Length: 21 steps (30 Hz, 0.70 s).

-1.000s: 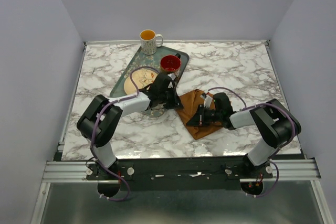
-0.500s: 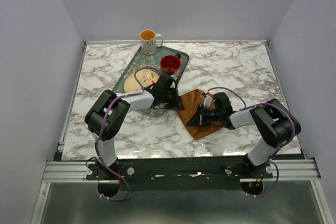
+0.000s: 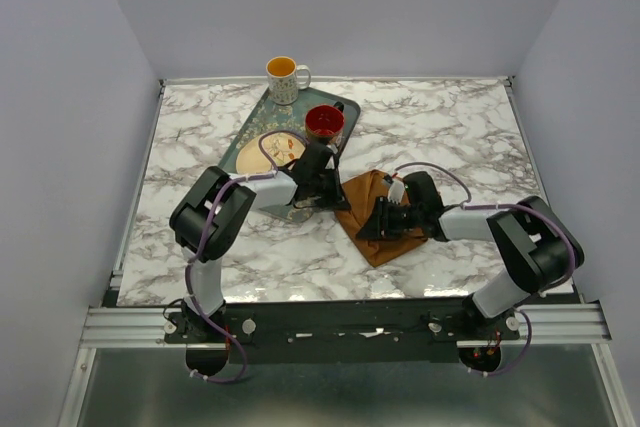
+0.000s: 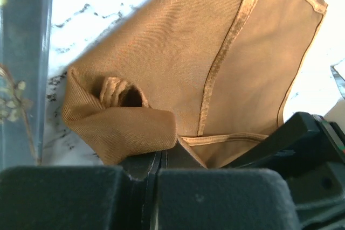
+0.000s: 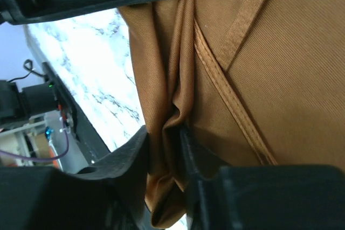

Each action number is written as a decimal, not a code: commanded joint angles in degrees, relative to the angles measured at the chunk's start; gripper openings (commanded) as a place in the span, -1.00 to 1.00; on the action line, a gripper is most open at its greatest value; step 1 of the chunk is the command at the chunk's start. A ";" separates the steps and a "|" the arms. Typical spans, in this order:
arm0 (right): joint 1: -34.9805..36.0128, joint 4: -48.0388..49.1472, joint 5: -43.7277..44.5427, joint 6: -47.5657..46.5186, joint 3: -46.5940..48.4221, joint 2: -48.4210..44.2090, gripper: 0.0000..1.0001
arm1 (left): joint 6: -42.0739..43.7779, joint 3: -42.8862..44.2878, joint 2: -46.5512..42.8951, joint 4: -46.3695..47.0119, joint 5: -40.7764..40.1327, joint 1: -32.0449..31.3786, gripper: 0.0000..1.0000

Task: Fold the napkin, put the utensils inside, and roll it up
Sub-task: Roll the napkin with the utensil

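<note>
The rust-brown napkin (image 3: 364, 190) lies crumpled and partly folded on the marble table, right of the tray. My left gripper (image 3: 338, 197) is at the napkin's left corner. In the left wrist view its jaws (image 4: 160, 154) are shut, with the napkin's (image 4: 178, 63) folded edge at the tips. My right gripper (image 3: 373, 223) is on the napkin's middle. In the right wrist view it (image 5: 164, 138) is slightly open around a bunched fold of the napkin (image 5: 280, 68). A small silvery tip (image 4: 337, 81) shows at the right edge of the left wrist view. No other utensils are visible.
A dark green patterned tray (image 3: 243, 133) stands at the back left, holding a cream plate (image 3: 272, 147) and a red cup (image 3: 324, 121). A yellow-lined mug (image 3: 284, 77) stands behind it. The right gripper's black body (image 4: 310, 144) is close to my left jaws.
The left arm's forearm has swung right and further back, and its gripper has shifted slightly right at the napkin's corner. The right gripper has stayed about in place and begun to open around the cloth.
</note>
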 commanded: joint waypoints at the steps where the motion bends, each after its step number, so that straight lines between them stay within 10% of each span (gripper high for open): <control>1: 0.52 -20.57 12.24 -5.82 3.19 -2.58 -0.22 | 0.65 -1.26 2.67 -2.11 -4.11 0.46 -1.00; 10: 1.93 -20.86 13.74 -6.79 4.69 -0.82 -0.28 | 0.92 0.05 3.99 -1.75 -4.37 0.54 -1.00; 21: 7.36 -39.56 28.82 -14.35 15.48 -9.35 0.33 | 0.39 -0.30 5.93 -1.23 -4.46 0.54 -1.00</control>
